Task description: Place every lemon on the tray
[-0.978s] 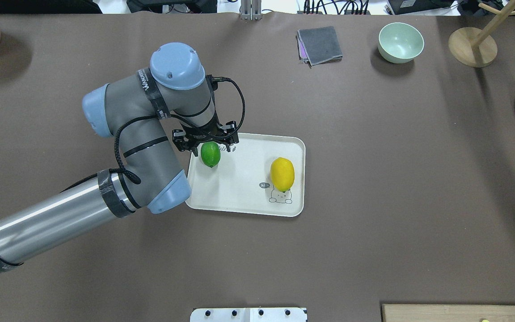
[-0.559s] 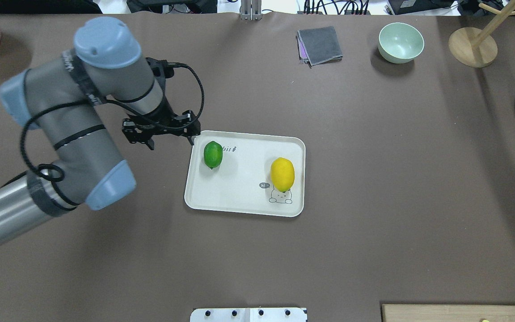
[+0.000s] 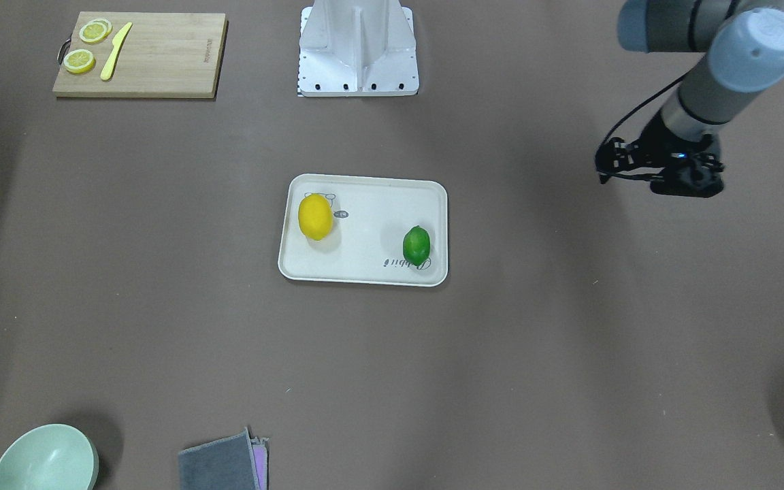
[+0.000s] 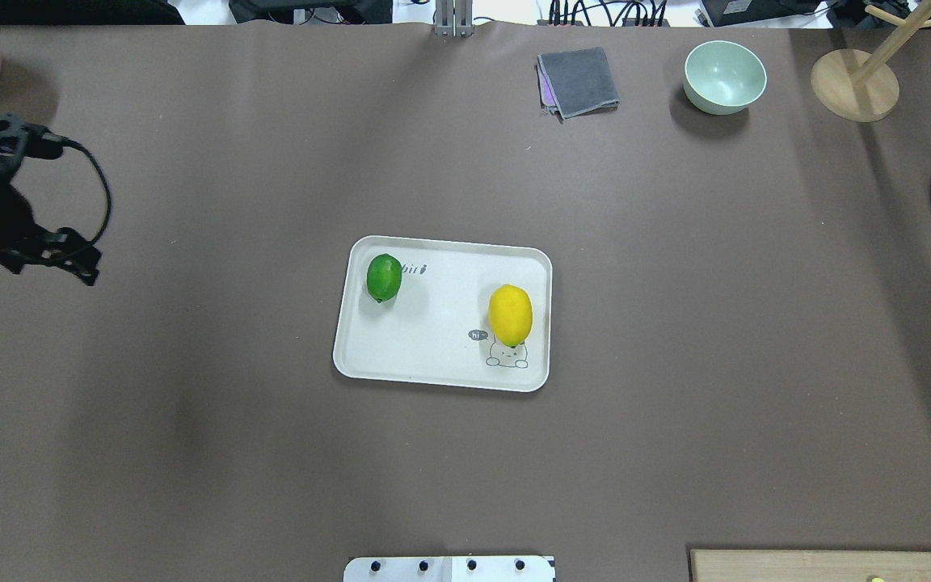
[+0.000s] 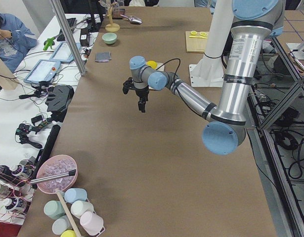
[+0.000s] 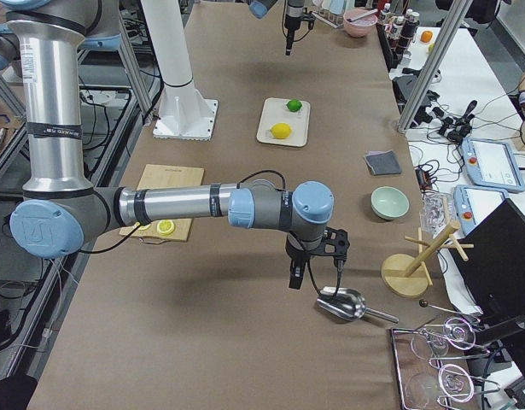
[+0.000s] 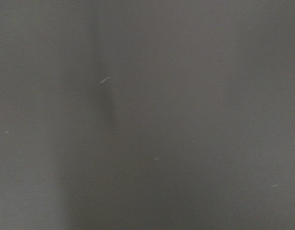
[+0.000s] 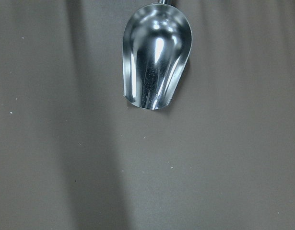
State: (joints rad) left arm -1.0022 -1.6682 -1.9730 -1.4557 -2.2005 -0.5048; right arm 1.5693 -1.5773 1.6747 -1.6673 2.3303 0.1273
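At mid-counter the tray (image 4: pixel 441 372) is sitting flat, and both lemons are lying on it. The green lemon (image 4: pixel 383 277) is resting in the tray corner toward the far edge and the left end of the counter, partly covering the script print. The yellow lemon (image 4: pixel 510 314) is resting on the tray side toward the right end, its tip touching the cartoon drawing. The two are well apart from each other.

The left gripper (image 3: pixel 661 178) is hovering over bare surface near the left end of the counter, well apart from the tray. Its jaws are looking spread and are holding nothing, and its wrist camera is showing only brown counter.

The right gripper (image 6: pixel 300 273) is hanging near the right end, just beside a metal scoop (image 8: pixel 156 62). Its jaws are spread.

A cutting board (image 3: pixel 160 54) with lemon slices is lying at the near right corner.
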